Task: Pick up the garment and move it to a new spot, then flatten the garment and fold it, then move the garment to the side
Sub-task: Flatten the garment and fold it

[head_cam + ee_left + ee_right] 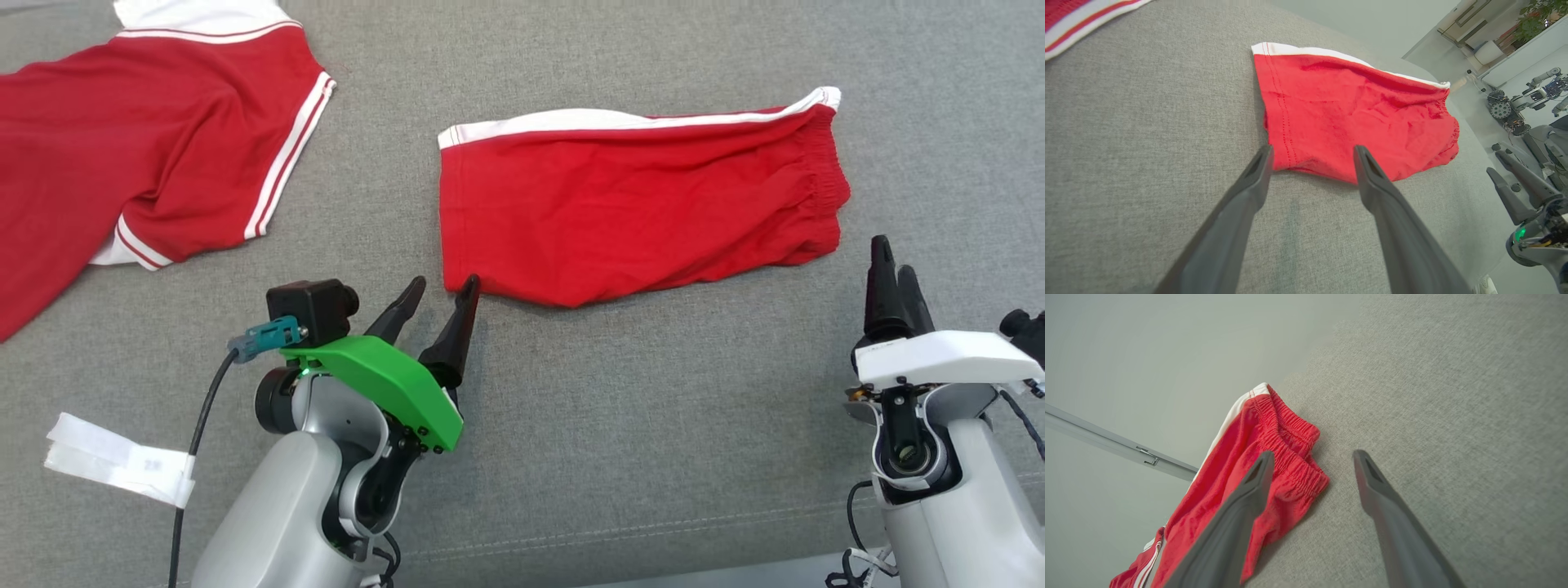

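The garment (637,204) is a pair of red shorts with a white side stripe, lying folded flat on the grey fabric surface (637,408), waistband to the right. My left gripper (446,284) stands open at its near left corner, holding nothing. In the left wrist view the garment (1355,114) lies just past the left gripper (1312,150), whose fingertips reach its near edge. My right gripper (892,255) is open and empty just below the waistband end. The right wrist view shows the right gripper (1312,454) beside the gathered waistband of the garment (1286,437).
A second red garment with white stripes (147,155) is spread at the far left, its edge also in the left wrist view (1069,16). A white strip of tape (122,461) lies near the left arm. The right gripper (1494,162) shows at the left wrist view's right edge.
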